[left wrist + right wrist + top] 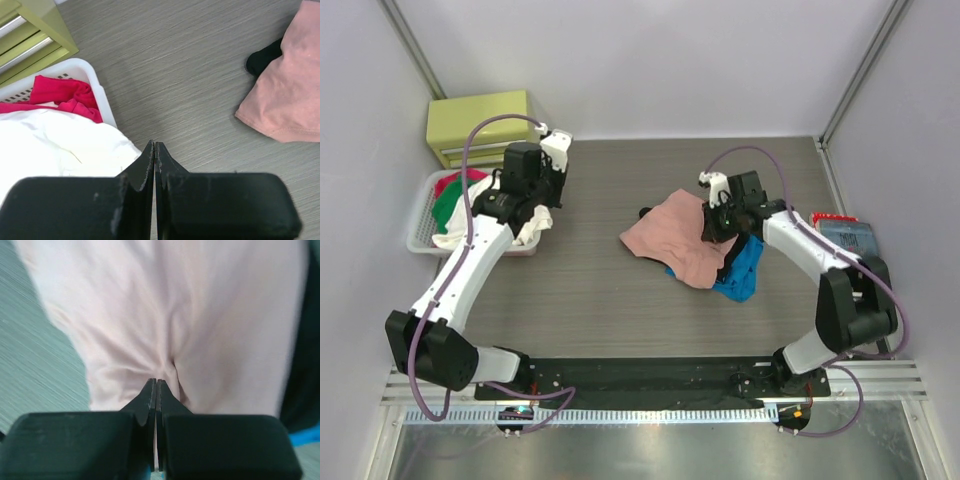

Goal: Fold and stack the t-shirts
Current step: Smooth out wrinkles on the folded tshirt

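Two tees heaped: crumpled salmon-pink cloth t-shirt [665, 240] over black cloth t-shirt [265, 59]. Soft, light, floppy; best pinched at hem. Right jaws clamped on pink, left jaws together, empty.

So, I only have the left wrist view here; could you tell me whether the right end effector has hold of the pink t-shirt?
Observer: It looks that way. The right end effector is shut, and the salmon-pink t-shirt puckers toward its tips as if pinched.
Operator: Thank you. Is anything lying under that shirt?
Observer: Yes, a blue garment sticks out from beneath its near right side.
Operator: And the black piece I can see at its edge?
Observer: That black cloth shows again on the other side, between the pink shirt and the blue garment.
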Motion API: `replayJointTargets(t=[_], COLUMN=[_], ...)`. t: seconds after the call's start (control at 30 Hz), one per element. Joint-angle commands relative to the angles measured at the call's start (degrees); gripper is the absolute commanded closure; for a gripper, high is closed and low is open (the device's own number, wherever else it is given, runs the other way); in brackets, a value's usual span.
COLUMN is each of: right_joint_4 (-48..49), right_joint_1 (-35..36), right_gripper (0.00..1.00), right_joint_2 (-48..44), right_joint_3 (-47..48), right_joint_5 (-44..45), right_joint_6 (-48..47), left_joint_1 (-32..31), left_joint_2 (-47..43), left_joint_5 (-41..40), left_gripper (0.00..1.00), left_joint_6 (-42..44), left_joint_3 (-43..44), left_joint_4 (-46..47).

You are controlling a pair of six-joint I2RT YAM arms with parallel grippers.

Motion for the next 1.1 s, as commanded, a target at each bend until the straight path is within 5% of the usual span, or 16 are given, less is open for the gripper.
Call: replayJointTargets(t=[0.0, 0.17, 0.3, 0.43, 0.47, 0.6, 0.83, 0.97, 1.07], right_joint_4=[-2.67, -10.41, -12.70, -14.37, -15.33, -20.87, -20.35, -24.29, -26.14], right_joint_1=[0.87, 0.87, 0.87, -0.79, -2.97, -7.12, -16.35, -21.62, -27.24], right_gripper=[0.99, 0.99, 0.99, 0.95, 0.80, 0.52, 0.37, 0.26, 0.32], right_joint_2=[-10.31, -17.94, -23.93, -27.63, -27.81, -27.46, -21.49, -10.63, -2.45], right_joint_3=[10.92, 15.87, 7.18, 0.49, 0.48, -0.83, -4.89, -1.20, 1.18], right_joint_5=[3.36, 6.95, 11.62, 10.75, 7.61, -0.57, -15.52, -24.13, -33.97], right_joint_6=[-6.08, -6.53, -5.47, -3.01, -3.53, -4.24, -4.67, -6.69, -7.92], left_joint_1=[0.25, 0.17, 0.17, 0.17, 0.17, 0.25, 0.25, 0.17, 0.25], left_joint_2=[0.07, 4.26, 13.56, 21.85, 23.17, 29.32, 39.52, 46.01, 47.00], left_joint_5=[2.60, 14.34, 31.22, 39.70, 40.75, 46.82, 57.28, 61.85, 59.33], left_gripper=[1.00, 1.00, 1.00, 1.00, 0.95, 0.44, 0.40, 0.39, 0.41], left_joint_6=[-1.58, -5.53, -8.34, -10.55, -10.81, -12.65, -13.71, -12.23, -10.82], left_joint_3=[-0.18, 1.46, 9.21, 15.45, 16.68, 17.57, 21.17, 26.16, 27.68], left_joint_4=[3.61, -0.67, -9.11, -14.31, -14.93, -15.11, -15.82, -19.22, -19.68])
